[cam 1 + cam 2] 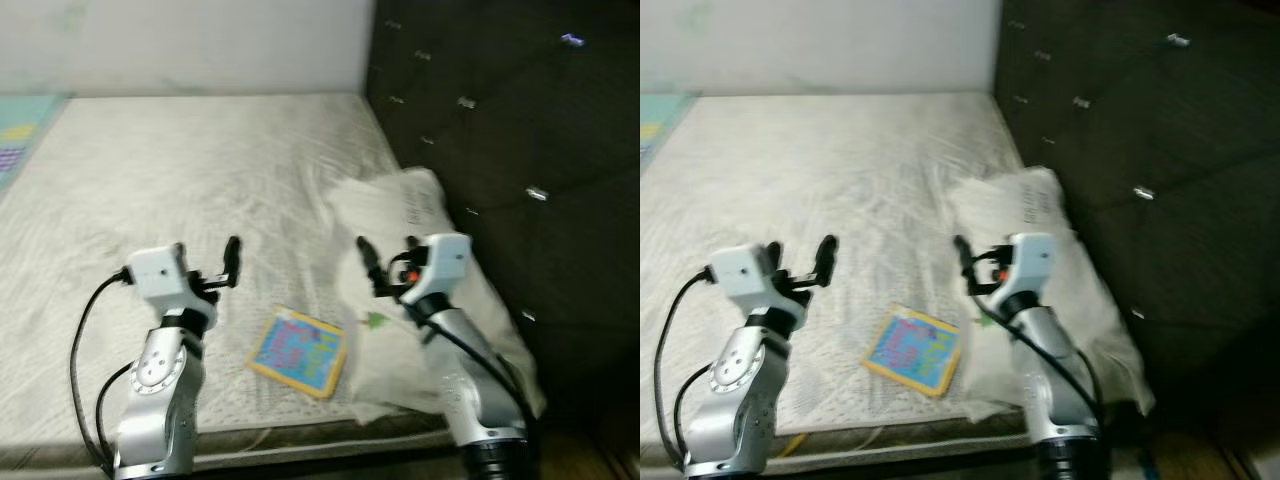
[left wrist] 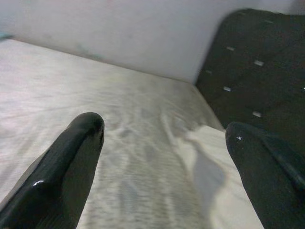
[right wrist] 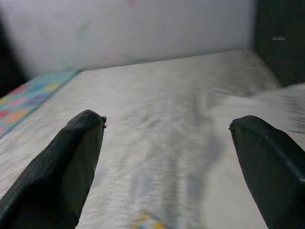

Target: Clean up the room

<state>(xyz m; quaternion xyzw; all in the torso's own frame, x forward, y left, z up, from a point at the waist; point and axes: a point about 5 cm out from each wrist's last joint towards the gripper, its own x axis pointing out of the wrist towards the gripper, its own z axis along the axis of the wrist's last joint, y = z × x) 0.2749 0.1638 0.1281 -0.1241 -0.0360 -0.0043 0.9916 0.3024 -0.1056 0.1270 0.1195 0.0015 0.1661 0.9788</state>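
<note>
Bed (image 1: 200, 170) with a pale mattress fills the scene, a dark headboard (image 1: 500, 130) on its right. Near its near edge lies a colourful book (image 1: 298, 350), between the left tool (image 1: 232, 262) and right tool (image 1: 365, 262), touching neither; both hover open-fingered. White pillow (image 1: 400, 210) lies right.

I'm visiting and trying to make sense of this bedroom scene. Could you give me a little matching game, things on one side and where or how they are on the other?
Things:
1. Colourful flat picture book
2. White crumpled pillow
3. Dark tufted padded headboard
4. Left pincer

Places or states:
A. Rises along the bed's right side
B. Open, held above the mattress
C. Lies flat near the bed's front edge, between the two arms
D. Lies against the headboard, under the right arm

Pairs: 1-C, 2-D, 3-A, 4-B
</note>
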